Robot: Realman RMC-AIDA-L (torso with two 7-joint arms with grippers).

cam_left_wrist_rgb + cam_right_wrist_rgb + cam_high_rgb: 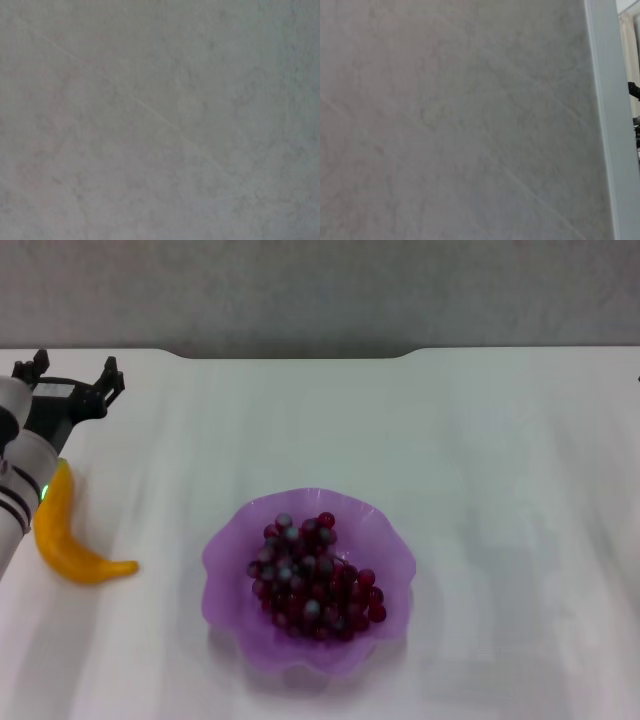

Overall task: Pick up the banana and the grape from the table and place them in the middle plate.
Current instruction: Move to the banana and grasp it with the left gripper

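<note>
The grape bunch [316, 578] already lay in the purple scalloped plate [225, 550], so the banana [68, 535] was my step in hand, lying on the white table [500, 460] at far left. My left gripper [72, 368] hovered beyond it, fingers spread and empty; next I needed to draw back and descend. The right gripper was out of sight.

We see only our left arm, at the table's [480, 440] left edge. Its links are pale grey-white cylinders, ringed with thin black bands near the lower joint, where a small green light glows. Past the wrist sits a black block carrying the left gripper [75, 370], whose black fingers [110, 375] end in notched, blocky tips.
</note>
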